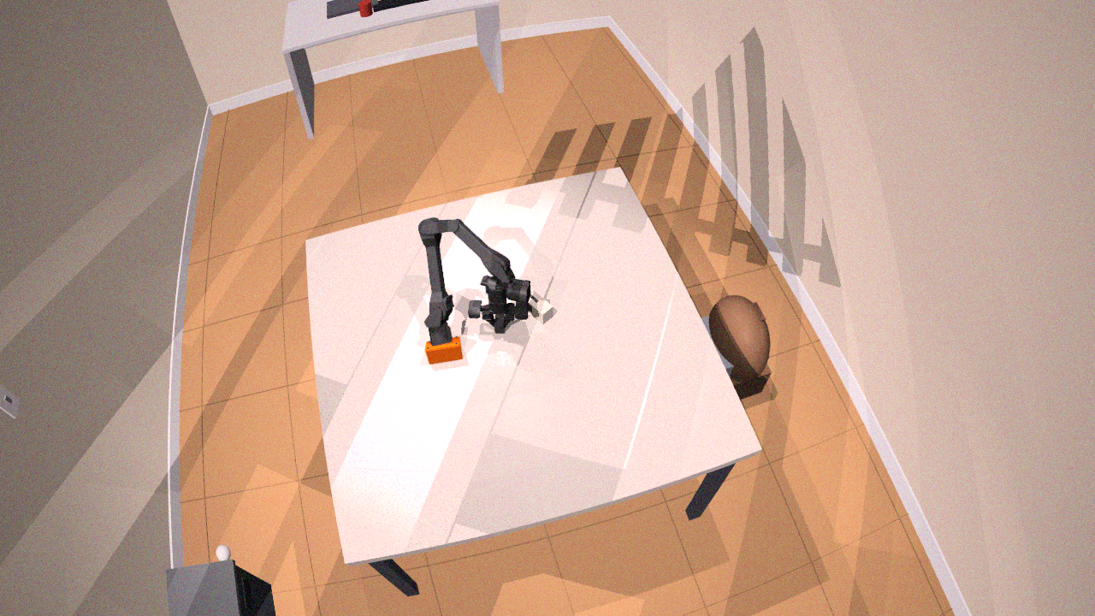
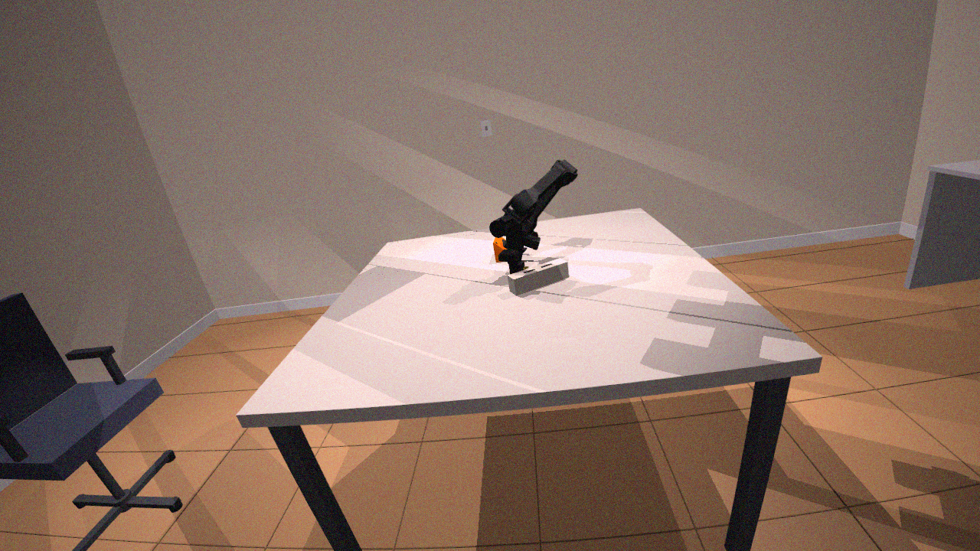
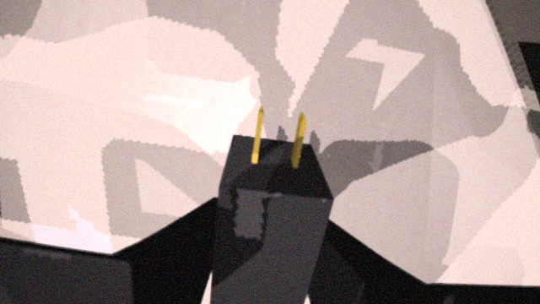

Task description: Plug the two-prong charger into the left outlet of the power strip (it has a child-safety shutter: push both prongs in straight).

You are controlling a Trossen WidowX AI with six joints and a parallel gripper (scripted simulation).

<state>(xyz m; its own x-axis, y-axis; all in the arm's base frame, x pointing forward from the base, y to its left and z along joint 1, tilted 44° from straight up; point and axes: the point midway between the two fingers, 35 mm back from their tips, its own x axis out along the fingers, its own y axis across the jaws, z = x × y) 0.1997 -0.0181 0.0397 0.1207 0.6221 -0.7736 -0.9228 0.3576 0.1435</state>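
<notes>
My gripper is shut on the charger, one finger on each side of it. The charger is a dark grey block with two yellow prongs. In the wrist view the prongs point up the picture, away from the gripper. The charger is low at the table top; whether it touches the table cannot be told. The power strip is a pale grey bar beside the gripper, partly hidden by the arm in the top view. Part of a dark outlet face shows at the wrist view's right edge.
The arm's orange base stands on the white table. A brown rounded object is beyond the table's right edge in the top view. A chair stands left of the table in the exterior view. Striped shadows cross the table.
</notes>
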